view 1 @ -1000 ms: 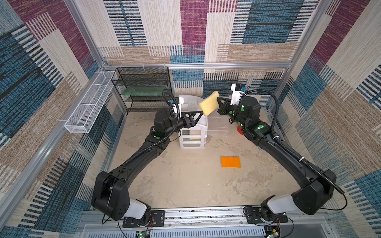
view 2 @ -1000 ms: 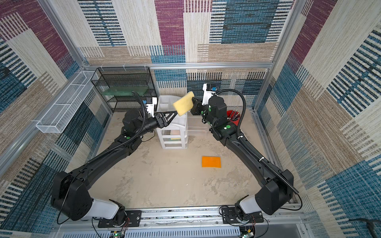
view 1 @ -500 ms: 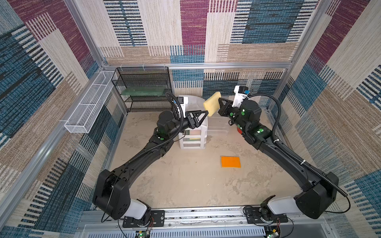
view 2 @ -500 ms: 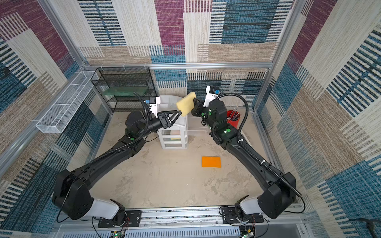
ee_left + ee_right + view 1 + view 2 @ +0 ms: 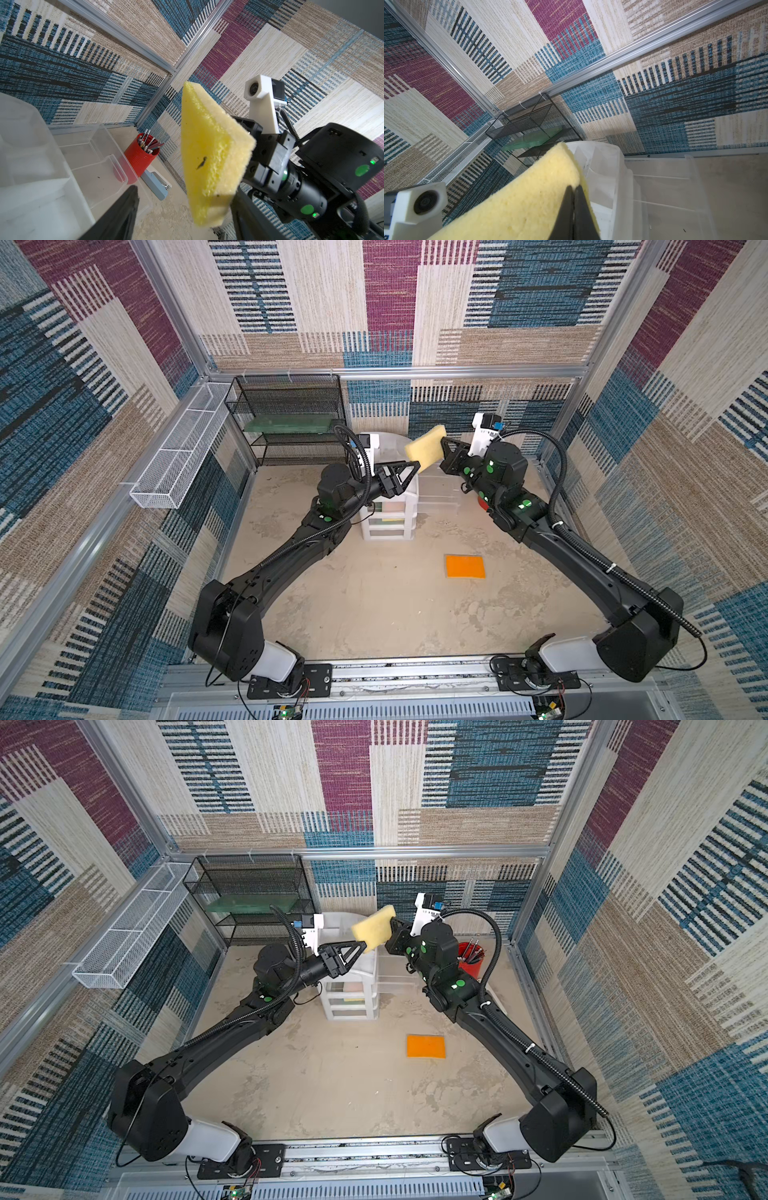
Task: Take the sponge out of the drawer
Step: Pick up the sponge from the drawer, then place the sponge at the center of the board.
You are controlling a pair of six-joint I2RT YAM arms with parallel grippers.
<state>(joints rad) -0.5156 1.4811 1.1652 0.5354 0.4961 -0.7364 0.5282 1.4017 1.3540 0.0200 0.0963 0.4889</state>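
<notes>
A yellow sponge hangs in the air above the white drawer tower. My right gripper is shut on one edge of it. The tower's clear top drawer is pulled out to the right and holds nothing. My left gripper is open, and the sponge's lower edge sits between its jaws. One finger is close to that edge, while the other finger stands well clear.
An orange flat pad lies on the table in front of the tower. A red cup of pens and a blue stapler sit at the back right. At the back left are a black wire-mesh shelf and a white wire basket.
My left gripper has risen and moved right until its jaws straddle the sponge's lower edge. The right gripper and the sponge have barely moved.
</notes>
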